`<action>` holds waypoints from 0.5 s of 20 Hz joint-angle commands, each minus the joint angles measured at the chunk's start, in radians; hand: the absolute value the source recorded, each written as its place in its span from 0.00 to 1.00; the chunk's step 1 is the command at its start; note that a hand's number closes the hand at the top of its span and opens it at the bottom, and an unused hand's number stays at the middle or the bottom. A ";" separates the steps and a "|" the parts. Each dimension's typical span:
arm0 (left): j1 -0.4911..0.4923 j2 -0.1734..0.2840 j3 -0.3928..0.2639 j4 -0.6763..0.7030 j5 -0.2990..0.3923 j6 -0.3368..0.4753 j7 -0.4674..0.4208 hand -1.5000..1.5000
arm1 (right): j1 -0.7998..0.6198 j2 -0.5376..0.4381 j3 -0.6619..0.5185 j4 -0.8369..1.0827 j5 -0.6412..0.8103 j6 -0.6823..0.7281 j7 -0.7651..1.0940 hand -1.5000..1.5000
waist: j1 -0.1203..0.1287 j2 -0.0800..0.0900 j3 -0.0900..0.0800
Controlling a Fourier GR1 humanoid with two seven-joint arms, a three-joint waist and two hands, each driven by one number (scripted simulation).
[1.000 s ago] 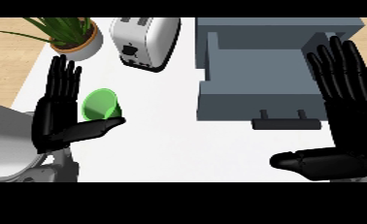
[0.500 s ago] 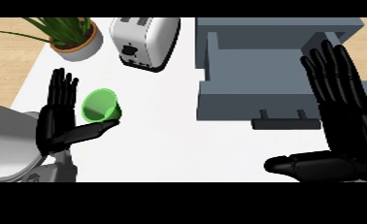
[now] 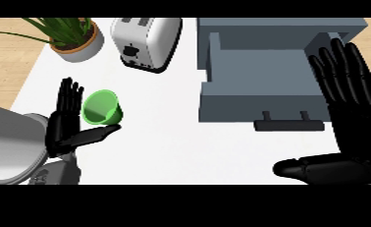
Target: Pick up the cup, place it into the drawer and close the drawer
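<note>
Black and straight, the fingers of the right hand stand spread at the right edge of the head view, holding nothing, with the thumb lying across the bottom right corner. This hand rests there, its fingertips reaching up over the right side of the drawer.

Nearer the left edge, the left hand shows its palm, fingers straight and released, thumb stretched out to the right. Its grey forearm comes up from the lower left corner.

On the white table the green cup stands upright, its open mouth turned toward the viewer. It sits just right of the left hand's fingers and just above the thumb, in the crook between them. Whether the thumb tip touches its lower rim cannot be told; nothing is curled round it.

To the right, well apart from the cup, the grey drawer stands pulled open, its handle at the near front and its inside bare.

Farther back, a white toaster lies at a slant above the cup, and left of it a potted plant stands at the table's far left corner.
</note>
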 commanded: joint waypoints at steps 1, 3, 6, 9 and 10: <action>0.006 0.038 0.027 0.080 0.037 -0.074 -0.044 0.00 | -0.052 -0.039 -0.073 0.012 -0.066 0.018 0.033 0.00 | 0.001 0.000 0.000; -0.122 0.033 0.042 0.208 0.018 -0.009 -0.062 0.00 | 0.024 0.009 -0.001 0.023 -0.006 0.020 -0.045 0.00 | -0.003 0.001 0.000; -0.063 0.025 0.055 0.282 0.028 -0.054 -0.188 0.00 | 0.011 -0.021 -0.044 -0.034 -0.056 0.020 0.035 0.00 | -0.002 0.000 0.000; -0.080 0.099 0.112 0.372 0.059 -0.113 -0.244 0.00 | 0.076 0.029 0.030 -0.058 0.010 0.005 -0.015 0.00 | -0.004 0.001 0.000; -0.084 0.047 0.054 0.283 0.033 -0.029 -0.176 0.00 | -0.043 -0.020 -0.041 -0.017 -0.041 0.005 0.053 0.00 | 0.001 0.000 0.000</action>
